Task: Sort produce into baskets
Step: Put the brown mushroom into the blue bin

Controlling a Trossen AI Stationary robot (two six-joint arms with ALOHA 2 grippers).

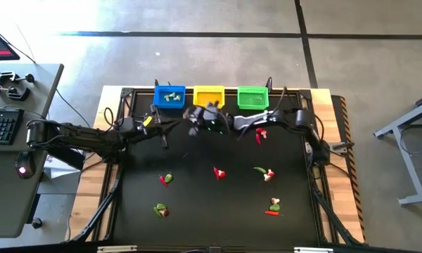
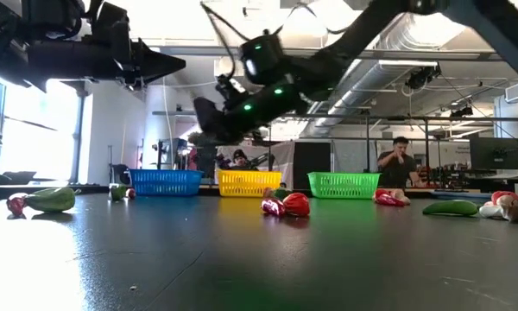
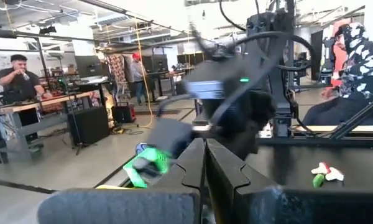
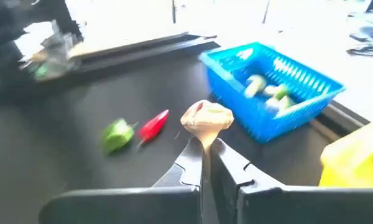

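Note:
The blue basket, yellow basket and green basket stand in a row at the table's far edge. My right gripper reaches across in front of the yellow basket. It is shut on a whitish mushroom-shaped piece near the blue basket, which holds green and whitish pieces. Loose produce lies on the black table: a red piece, a red one, a green-and-red one and others nearer. My left gripper hangs shut and bare left of the right one. My right gripper pinches the whitish piece by its narrow stem between the two fingertips. Its wider cap stands out past the fingers. The piece is lifted clear of the table, in front of the blue basket.
A green piece and a red piece lie on the table below my right gripper. More produce lies at the near left and near right. A desk with a keyboard stands left of the table. People work in the room behind.

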